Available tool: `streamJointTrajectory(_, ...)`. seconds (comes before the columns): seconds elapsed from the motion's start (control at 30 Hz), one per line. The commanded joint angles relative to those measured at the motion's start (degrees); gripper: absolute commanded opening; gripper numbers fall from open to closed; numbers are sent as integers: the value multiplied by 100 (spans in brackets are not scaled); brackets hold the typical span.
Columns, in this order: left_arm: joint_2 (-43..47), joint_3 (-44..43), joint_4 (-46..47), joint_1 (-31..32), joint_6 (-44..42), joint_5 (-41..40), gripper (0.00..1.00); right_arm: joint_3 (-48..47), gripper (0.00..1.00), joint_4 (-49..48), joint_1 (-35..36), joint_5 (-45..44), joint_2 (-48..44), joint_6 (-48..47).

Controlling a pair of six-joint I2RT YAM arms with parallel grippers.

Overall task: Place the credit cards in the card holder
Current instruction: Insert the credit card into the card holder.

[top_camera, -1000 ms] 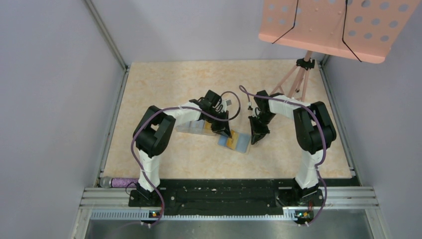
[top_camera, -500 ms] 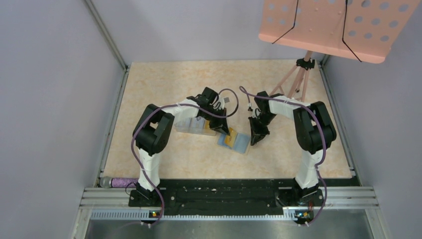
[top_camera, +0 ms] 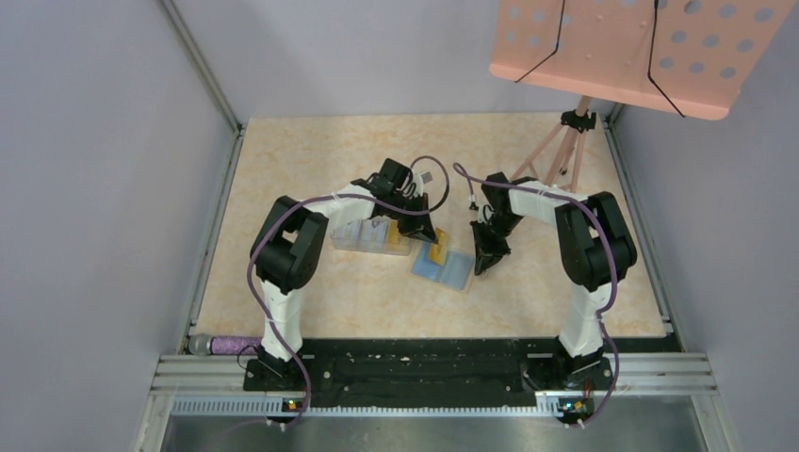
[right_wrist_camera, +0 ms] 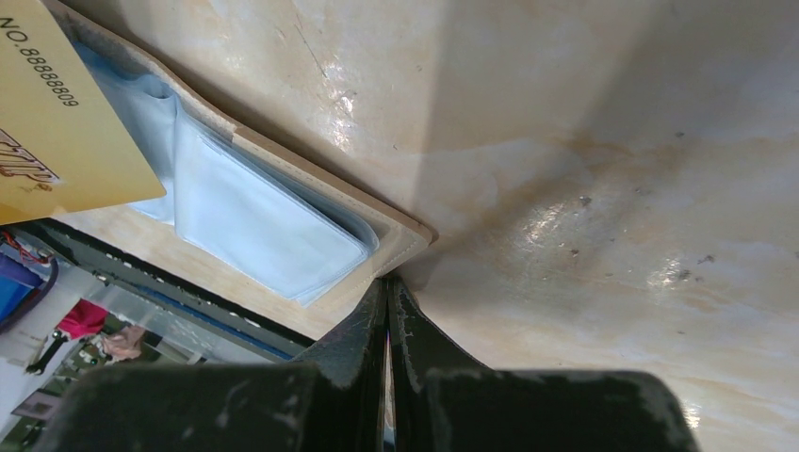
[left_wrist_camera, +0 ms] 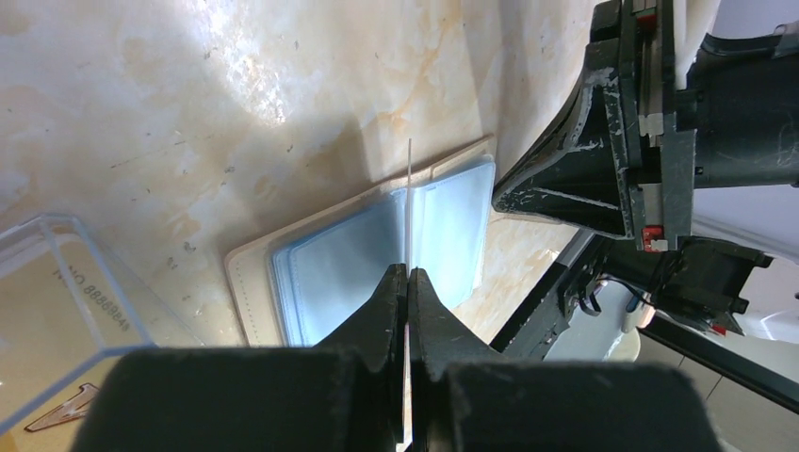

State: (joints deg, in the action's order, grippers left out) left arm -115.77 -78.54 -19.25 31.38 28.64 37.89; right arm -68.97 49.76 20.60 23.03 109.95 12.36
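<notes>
left gripper (left_wrist_camera: pixel 408 275) pinching 1 yellow card (left_wrist_camera: pixel 410 188) edge-on | open card holder (left_wrist_camera: pixel 330 282) right below its tips | right gripper (right_wrist_camera: pixel 387 282) pressed together at holder's corner, on the bench (left_wrist_camera: pixel 188 94) | risk, imo: card comes in tilted and glances off, or holder skids if that corner pin slips

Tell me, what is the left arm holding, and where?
A yellow credit card, pinched by one end between the left fingers, above the card holder.

Overhead; both wrist close-ups on card holder (left_wrist_camera: pixel 339 268)
</notes>
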Motion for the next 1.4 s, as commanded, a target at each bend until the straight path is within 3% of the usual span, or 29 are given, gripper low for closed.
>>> streamJointTrajectory(0.0,-4,-122,380,7,154,93,0,193,0,-72,47,-164,272,-142)
streamJointTrajectory(0.9,150,365,334,275,115,-259,0,247,0,-80,42,-156,245,-160)
streamJointTrajectory(1.37,263,-131,-169,168,-289,-836,0,257,0,-80,48,-141,227,-166)
